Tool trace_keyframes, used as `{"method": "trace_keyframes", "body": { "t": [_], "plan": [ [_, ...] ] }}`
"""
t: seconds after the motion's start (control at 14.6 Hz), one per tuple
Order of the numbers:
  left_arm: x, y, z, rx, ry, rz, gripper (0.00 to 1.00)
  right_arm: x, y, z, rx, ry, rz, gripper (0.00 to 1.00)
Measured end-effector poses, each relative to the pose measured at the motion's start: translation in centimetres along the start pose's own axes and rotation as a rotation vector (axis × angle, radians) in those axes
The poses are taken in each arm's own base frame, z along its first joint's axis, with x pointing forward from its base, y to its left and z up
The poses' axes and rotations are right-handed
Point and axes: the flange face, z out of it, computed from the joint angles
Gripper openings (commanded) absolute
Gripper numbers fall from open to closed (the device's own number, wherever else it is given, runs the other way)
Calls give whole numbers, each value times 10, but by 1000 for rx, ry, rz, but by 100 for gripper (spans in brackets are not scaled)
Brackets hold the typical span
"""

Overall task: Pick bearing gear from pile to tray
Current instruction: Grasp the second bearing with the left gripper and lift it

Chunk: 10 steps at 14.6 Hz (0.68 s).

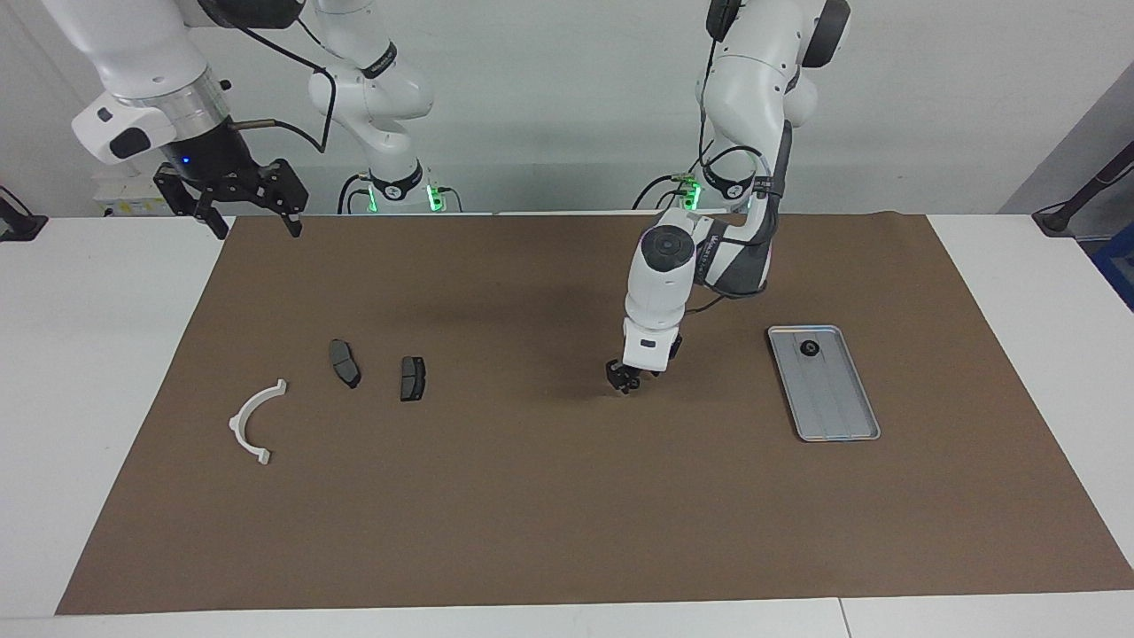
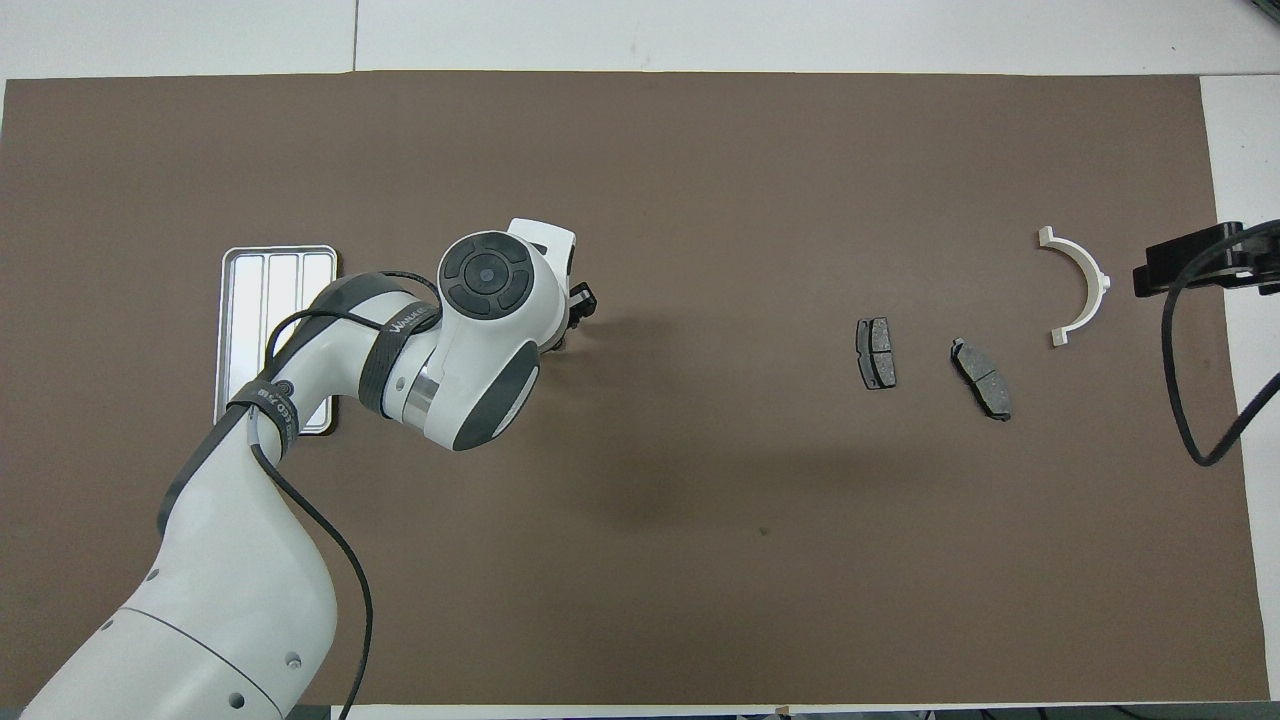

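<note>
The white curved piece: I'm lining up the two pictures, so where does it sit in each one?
Facing view: white curved piece lies low at the picture's left, on the brown mat.
Overhead view: white curved piece lies at the picture's right, upper half, on the mat.
Shared landmark: the two dark pads lie beside it, toward the table's middle.

White table [image 1: 106,372] w/ brown mat [image 1: 549,496], plain pale wall [image 1: 549,89] at back, even light.
</note>
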Motion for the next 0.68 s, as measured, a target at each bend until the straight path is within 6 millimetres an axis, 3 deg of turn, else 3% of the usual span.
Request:
{"method": "trace_keyframes", "body": {
  "t": [0.34, 0.68],
  "plan": [
    [-3, -4, 11, -8, 3, -2, 62, -1, 3, 0, -3, -5, 5, 100],
    [-5, -3, 12, -11, 4, -8, 51, 8, 3, 15, -3, -30, 5, 100]
  ]
}}
